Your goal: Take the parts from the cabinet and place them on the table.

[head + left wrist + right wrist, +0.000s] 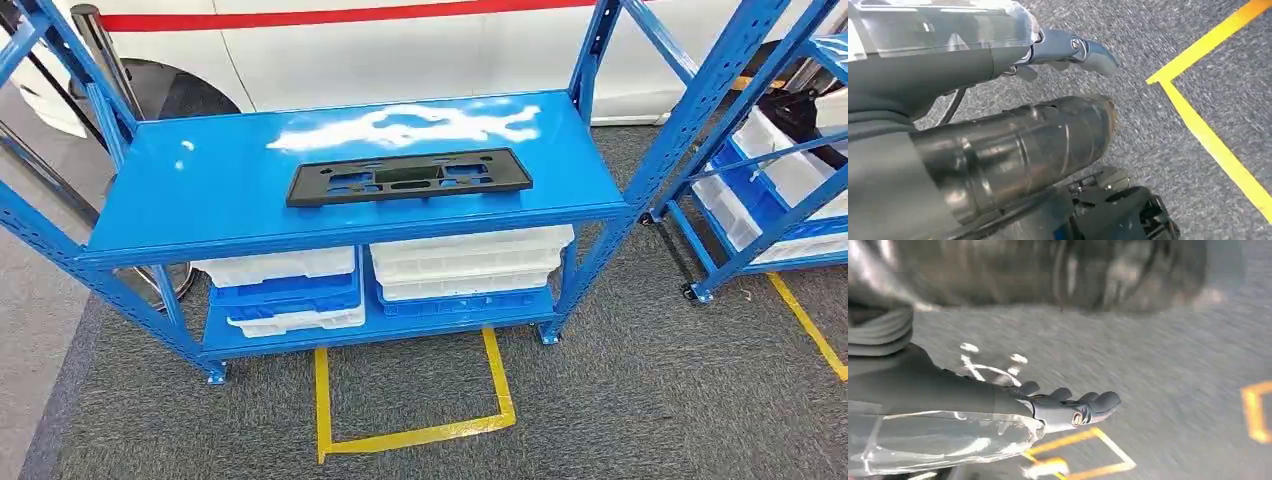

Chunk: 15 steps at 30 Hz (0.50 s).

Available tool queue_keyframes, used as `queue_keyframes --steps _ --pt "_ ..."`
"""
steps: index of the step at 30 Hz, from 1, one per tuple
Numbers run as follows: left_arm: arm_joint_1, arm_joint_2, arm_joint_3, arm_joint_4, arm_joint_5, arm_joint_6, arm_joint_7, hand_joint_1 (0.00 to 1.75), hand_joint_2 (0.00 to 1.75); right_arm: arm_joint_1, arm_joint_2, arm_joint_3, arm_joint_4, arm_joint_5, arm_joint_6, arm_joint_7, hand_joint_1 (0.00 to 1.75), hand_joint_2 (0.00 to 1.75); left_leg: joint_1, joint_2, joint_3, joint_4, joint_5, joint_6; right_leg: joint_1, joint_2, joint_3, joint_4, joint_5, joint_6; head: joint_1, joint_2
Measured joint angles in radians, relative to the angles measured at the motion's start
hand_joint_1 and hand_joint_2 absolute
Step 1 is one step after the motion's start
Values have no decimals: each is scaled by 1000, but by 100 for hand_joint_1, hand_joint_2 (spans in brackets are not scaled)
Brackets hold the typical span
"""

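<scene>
The left hand [1068,50] hangs at the robot's side over grey carpet, its fingers lying fairly straight with nothing in them — open and idle. The right hand [1068,407] hangs likewise, fingers extended side by side and empty above the same carpet; its picture is smeared, so finer detail of the fingers cannot be told.

Outward from there, in the head view, the flat black plastic part with rectangular cut-outs [408,176] lies on the glossy top shelf of the blue steel cabinet [200,190], just above centre at about 12 o'clock, long side running across. Below it, on the lower shelf at about 6 o'clock from the part, sit stacked white and blue plastic trays [290,290]. A yellow tape square [410,400] marks the carpet at 6 o'clock. A second blue rack [760,170] stands at 3 o'clock.

The risks, as I judge them: the part is thin and lies flush on a slick painted surface, so fingers may skate over it and push it toward the back edge rather than get under it. It is long — gripped at one end it could tip and swing into an upright post. Glare on the shelf at 12 o'clock may also blur its far edge.
</scene>
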Motion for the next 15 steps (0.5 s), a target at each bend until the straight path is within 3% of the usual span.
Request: queue_keyframes --steps 9,15 --pt "-2 -3 19 5 -22 -25 -25 0 0 68 38 165 -285 -13 -32 -107 0 0 0 0 0 0 0 0 0 0 0 0 0 0 0 0" --pt "-5 -3 31 8 -31 -39 -32 0 0 99 41 307 -409 -5 -46 -138 0 0 0 0 1 0 0 0 0 0 0 0 0 0 0 0"
